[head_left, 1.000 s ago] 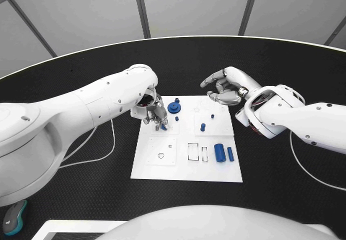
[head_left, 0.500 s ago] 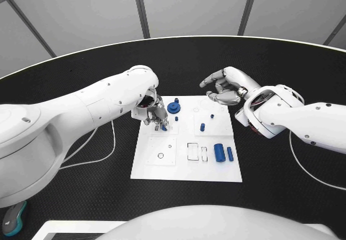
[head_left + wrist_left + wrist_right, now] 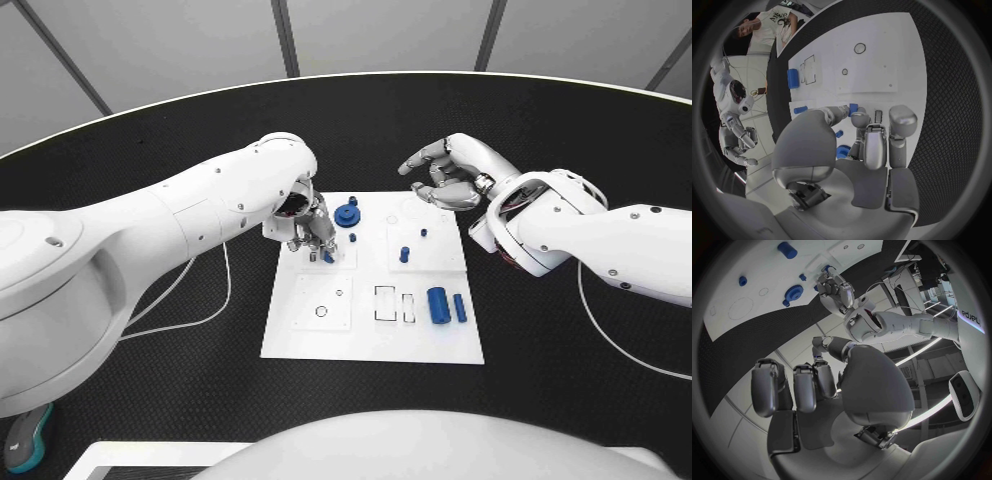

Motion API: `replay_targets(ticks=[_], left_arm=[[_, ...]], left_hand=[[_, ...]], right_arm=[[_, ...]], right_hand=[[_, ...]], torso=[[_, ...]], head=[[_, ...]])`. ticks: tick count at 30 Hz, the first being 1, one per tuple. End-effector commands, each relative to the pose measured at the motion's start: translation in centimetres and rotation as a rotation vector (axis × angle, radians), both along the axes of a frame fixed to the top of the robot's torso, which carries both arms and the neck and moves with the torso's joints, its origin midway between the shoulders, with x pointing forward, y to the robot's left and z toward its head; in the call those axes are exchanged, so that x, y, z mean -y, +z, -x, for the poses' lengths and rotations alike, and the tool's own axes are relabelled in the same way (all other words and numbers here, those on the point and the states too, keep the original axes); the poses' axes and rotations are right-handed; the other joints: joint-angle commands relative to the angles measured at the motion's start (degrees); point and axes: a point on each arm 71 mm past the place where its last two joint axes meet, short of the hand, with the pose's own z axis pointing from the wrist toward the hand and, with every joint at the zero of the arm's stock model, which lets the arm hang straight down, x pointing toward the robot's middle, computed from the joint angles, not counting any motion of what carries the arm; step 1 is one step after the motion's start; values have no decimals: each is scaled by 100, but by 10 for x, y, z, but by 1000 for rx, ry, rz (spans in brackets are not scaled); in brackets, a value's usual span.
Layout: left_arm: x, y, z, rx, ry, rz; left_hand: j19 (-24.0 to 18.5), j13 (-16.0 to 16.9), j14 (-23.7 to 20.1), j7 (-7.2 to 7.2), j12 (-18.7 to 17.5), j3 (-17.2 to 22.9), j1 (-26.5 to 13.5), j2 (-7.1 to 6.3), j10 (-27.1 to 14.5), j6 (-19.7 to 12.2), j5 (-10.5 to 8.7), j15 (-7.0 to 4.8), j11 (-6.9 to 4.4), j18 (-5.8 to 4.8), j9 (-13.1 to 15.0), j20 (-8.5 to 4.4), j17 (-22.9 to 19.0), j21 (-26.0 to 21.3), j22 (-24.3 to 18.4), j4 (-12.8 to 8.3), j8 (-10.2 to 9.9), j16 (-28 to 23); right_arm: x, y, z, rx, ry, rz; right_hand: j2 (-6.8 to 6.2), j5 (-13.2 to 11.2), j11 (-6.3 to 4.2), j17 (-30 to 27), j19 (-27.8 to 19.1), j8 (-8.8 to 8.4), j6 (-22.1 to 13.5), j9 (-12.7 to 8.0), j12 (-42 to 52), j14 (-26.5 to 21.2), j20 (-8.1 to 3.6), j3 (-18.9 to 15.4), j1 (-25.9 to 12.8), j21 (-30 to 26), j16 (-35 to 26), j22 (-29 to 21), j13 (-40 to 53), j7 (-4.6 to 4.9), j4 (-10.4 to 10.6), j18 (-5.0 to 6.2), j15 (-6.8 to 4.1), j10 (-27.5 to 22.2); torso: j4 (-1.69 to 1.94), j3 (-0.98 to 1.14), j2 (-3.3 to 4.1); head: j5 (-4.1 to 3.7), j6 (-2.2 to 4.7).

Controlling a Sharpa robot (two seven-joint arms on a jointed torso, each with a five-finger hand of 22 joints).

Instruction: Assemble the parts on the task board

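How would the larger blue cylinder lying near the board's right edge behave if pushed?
The blue cylinder lies on its side on the flat task board, so it would probably roll. It looks rigid and small, likely light, and its smooth surface may slip.

Head view: high, looking down on task board [image 3: 372, 335]. Wrist views: close behind each hand, fisheye; both share the board [image 3: 873, 65] [image 3: 729, 295].

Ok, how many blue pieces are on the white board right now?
8: gear, small piece beside it, near peg, middle peg, small piece beyond it, thick cylinder, thin cylinder, one piece at the left hand. That hand may hide more.
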Motion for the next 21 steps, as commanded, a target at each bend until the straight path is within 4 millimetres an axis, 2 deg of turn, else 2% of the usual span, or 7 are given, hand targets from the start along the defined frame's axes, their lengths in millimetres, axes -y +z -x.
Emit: replay_targets(ticks=[1, 21], left_arm=[[-5, 0, 0, 3, 26, -60], [-6, 0, -3, 60, 50, -67]], left_hand=[[36, 8, 400, -303, 34, -15, 9, 56, 32, 344, 36, -45, -1, -42, 255, -8, 764, 29, -2, -19, 9, 15], [34, -17, 395, -310, 20, -10, 29, 75, 24, 344, 36, -51, -8, -40, 262, -13, 748, 28, -5, -38, -1, 9]], right_arm=[[0, 0, 0, 0, 0, 0], [0, 0, 0, 0, 1, 1]], right_hand=[[7, 12, -8, 817, 222, -26, 31, -8, 2, 437, 40, -6, -48, 2, -28, 811, 407, -3, -17, 60, 35, -17], [7, 12, -8, 817, 222, -26, 31, -8, 2, 437, 40, -6, -48, 2, -28, 811, 407, -3, -17, 60, 35, -17]], torso=[[-3, 0, 0], [-2, 1, -5]], head=[[2, 0], [1, 0]])
